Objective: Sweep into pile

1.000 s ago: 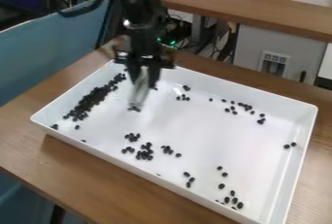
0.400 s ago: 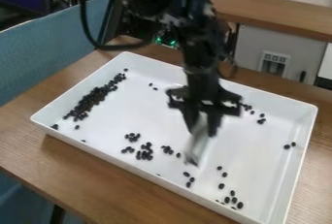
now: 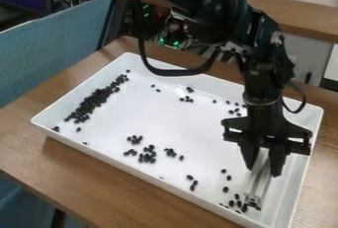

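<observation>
Toward the right side of the white tray (image 3: pixel 188 135), the black gripper (image 3: pixel 263 171) points downward, its fingers set narrow around a pale, slim tool (image 3: pixel 261 178). The tool slants to the tray's floor, its lower end right by a loose cluster of black beans (image 3: pixel 232 203) near the front right corner. Most beans form 1 dense band along the left wall; small groups dot the rest. Beneath is a wooden worktop (image 3: pixel 99 172).

Before you, soft diffuse light, brightest across the white tray (image 3: pixel 151 118), faint shadow on the tabletop (image 3: pixel 119 197) beneath its near edge, small green lights (image 3: pixel 176 43) glowing in dim surroundings.
</observation>
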Robot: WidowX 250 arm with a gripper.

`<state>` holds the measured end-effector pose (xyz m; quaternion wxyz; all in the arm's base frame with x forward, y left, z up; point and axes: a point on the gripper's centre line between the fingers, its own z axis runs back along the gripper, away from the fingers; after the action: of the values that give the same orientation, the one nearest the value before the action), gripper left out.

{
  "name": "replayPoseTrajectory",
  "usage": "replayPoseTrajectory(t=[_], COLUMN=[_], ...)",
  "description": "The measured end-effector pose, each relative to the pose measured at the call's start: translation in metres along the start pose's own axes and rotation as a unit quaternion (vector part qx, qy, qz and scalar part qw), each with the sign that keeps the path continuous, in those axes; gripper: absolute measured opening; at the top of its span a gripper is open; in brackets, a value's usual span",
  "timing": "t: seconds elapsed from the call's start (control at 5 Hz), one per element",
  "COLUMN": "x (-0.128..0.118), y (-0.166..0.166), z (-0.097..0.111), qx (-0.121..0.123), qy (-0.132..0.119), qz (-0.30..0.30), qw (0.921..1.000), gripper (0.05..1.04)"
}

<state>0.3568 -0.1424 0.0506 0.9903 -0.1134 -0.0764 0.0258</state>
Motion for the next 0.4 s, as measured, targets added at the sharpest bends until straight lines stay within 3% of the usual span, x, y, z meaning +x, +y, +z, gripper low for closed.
replayPoseTrajectory(t=[0.4], x=[-0.005], y=[-0.001], z=[-0.024], qx=[0.015], qy=[0.050], qz=[-0.010], qw=[0.9986], gripper=[0.380])
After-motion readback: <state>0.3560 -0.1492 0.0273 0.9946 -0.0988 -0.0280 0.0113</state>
